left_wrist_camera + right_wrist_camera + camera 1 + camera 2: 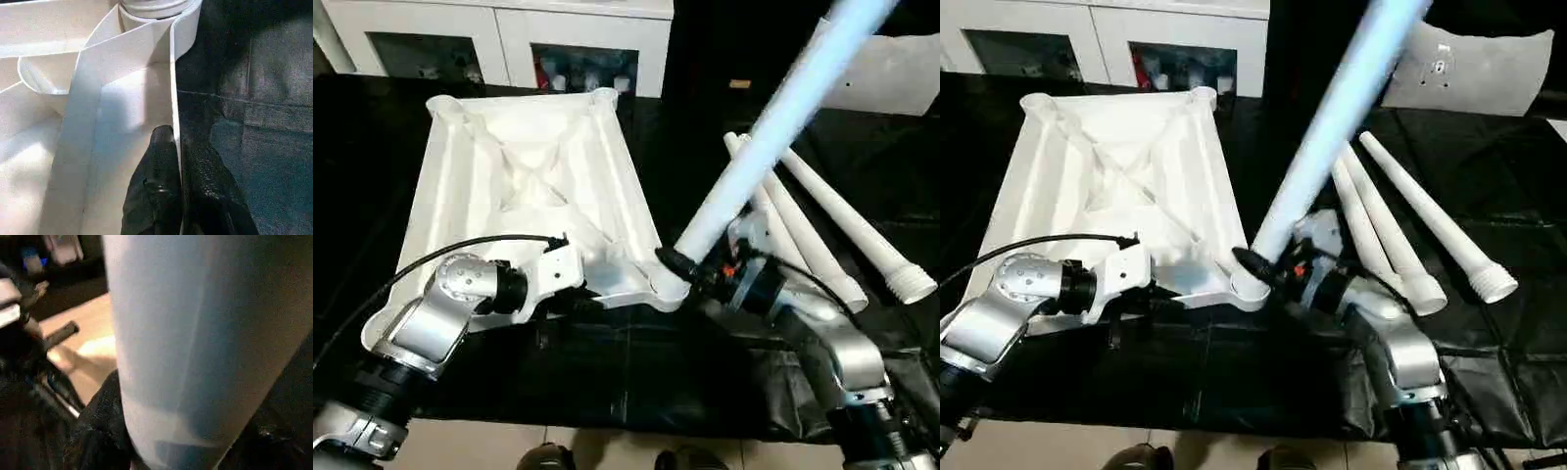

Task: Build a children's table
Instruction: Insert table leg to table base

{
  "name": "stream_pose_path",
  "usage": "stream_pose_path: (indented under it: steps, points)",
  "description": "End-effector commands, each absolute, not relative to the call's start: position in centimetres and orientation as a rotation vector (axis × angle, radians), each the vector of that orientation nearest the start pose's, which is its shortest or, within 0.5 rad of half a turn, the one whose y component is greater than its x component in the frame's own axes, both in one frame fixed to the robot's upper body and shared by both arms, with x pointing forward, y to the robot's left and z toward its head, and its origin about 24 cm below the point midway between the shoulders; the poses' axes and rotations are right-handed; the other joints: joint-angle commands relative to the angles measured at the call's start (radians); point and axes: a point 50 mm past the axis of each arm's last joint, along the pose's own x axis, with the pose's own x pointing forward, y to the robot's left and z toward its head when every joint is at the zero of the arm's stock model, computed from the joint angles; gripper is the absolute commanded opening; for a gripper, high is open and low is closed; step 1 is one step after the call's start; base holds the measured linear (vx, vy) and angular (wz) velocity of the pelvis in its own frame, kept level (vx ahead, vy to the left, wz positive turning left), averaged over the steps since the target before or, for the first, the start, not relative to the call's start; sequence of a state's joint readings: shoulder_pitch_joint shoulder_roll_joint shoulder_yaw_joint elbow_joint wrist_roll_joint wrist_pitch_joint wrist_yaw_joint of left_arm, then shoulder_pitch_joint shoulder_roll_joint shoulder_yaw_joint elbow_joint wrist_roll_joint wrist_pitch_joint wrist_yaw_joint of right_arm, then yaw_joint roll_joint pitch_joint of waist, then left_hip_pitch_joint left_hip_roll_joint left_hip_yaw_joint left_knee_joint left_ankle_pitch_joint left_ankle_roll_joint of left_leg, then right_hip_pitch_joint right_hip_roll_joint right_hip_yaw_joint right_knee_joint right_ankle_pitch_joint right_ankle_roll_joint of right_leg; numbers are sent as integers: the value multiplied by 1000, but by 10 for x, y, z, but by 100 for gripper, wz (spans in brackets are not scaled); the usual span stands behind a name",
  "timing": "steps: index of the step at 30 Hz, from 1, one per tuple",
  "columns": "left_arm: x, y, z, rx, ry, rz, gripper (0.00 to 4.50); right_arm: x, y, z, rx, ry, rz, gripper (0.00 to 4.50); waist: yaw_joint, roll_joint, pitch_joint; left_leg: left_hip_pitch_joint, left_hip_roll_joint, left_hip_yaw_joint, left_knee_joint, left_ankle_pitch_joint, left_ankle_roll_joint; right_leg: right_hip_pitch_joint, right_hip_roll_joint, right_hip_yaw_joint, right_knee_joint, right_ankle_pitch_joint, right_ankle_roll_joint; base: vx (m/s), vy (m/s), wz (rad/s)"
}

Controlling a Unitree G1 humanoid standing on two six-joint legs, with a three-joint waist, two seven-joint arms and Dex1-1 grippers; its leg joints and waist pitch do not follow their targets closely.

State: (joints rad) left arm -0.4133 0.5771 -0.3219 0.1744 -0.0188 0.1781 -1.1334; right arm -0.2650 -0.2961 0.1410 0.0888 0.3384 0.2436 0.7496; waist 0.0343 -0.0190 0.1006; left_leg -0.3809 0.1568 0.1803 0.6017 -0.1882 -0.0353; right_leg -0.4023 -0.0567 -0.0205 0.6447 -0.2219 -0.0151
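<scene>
Left eye view: the left gripper (576,286) pinched the white ribbed plastic tabletop's (524,186) rim at lower centre; the right gripper (677,264) clamped a long tapered white leg (773,122).

Both silver forearms reach inward: the left tool (177,161) is pinched tight on a thin white wall, the right tool (677,264) clasps a white leg.

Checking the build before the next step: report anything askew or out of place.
One thing: the long white tubular leg held by the right gripper sits at the near right corner socket of the upside-down white plastic tabletop but leans away to the right, not upright. The left gripper pinches the top's near rim. Three spare legs lie loosely beside it.
</scene>
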Motion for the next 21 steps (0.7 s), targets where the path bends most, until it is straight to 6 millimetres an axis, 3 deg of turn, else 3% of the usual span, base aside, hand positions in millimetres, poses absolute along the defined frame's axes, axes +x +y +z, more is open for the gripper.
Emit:
stream_pose_path:
  steps: [1, 4, 5, 6, 7, 8, 11, 15, 16, 17, 21]
  points:
    - [287, 158, 80, 573, 340, -1295, 0, 263, -138, 17, -108, 405, 926, 189, 3, 6, -48, 14, 66, -25, -75, -186, 33, 40, -82, 46, -88, -152, -236, 0, 0, 0]
    - [286, 157, 80, 574, 339, -1301, 0, 262, -136, 14, -150, 420, 954, 189, 0, 5, -40, 21, 66, -28, -81, -261, 15, 34, -84, 50, -101, -282, -206, 0, 0, 0]
    - [285, 156, 80, 579, 339, -1314, 0, 263, -134, 14, -162, 427, 973, 189, -1, 0, -29, 20, 67, -30, -86, -280, 12, 29, -83, 50, -105, -314, -198, 0, 0, 0]
    - [285, 155, 80, 586, 340, -1326, 0, 264, -132, 13, -174, 436, 993, 189, -3, -1, -30, 23, 67, -33, -88, -302, 5, 28, -83, 51, -106, -355, -181, 0, 0, 0]
    - [284, 154, 81, 591, 341, -1333, 0, 264, -131, 13, -181, 442, 1004, 189, -3, 1, -31, 24, 68, -34, -88, -302, 5, 27, -84, 51, -106, -354, -179, 0, 0, 0]
    - [283, 153, 81, 595, 341, -1345, 0, 264, -130, 12, -187, 452, 1022, 189, -7, -5, -23, 22, 68, -34, -92, -308, 6, 24, -82, 52, -109, -356, -175, 0, 0, 0]
    - [282, 152, 82, 601, 341, -1371, 0, 263, -127, 10, -192, 476, 1061, 189, -7, -4, -23, 24, 69, -35, -94, -319, 5, 23, -84, 54, -112, -369, -168, 0, 0, 0]
    - [285, 150, 87, 614, 328, -1411, 0, 258, -121, 6, -175, 519, 1149, 189, -9, -7, -6, 27, 70, -36, -102, -340, 7, 16, -84, 56, -117, -384, -165, 0, 0, 0]
    - [286, 149, 89, 614, 322, -1415, 0, 256, -120, 6, -164, 530, 1170, 189, -8, -7, -9, 30, 71, -36, -102, -336, 6, 18, -85, 57, -117, -376, -167, 0, 0, 0]
    - [293, 149, 95, 623, 314, -1416, 0, 252, -118, 6, -144, 544, 1205, 189, -7, -14, 0, 28, 70, -34, -106, -318, 15, 16, -83, 57, -120, -350, -167, 0, 0, 0]
    - [305, 150, 104, 657, 305, -1399, 0, 245, -111, 9, -102, 555, 1244, 189, 0, -12, 2, 33, 73, -32, -109, -284, 19, 18, -85, 58, -117, -283, -180, 0, 0, 0]
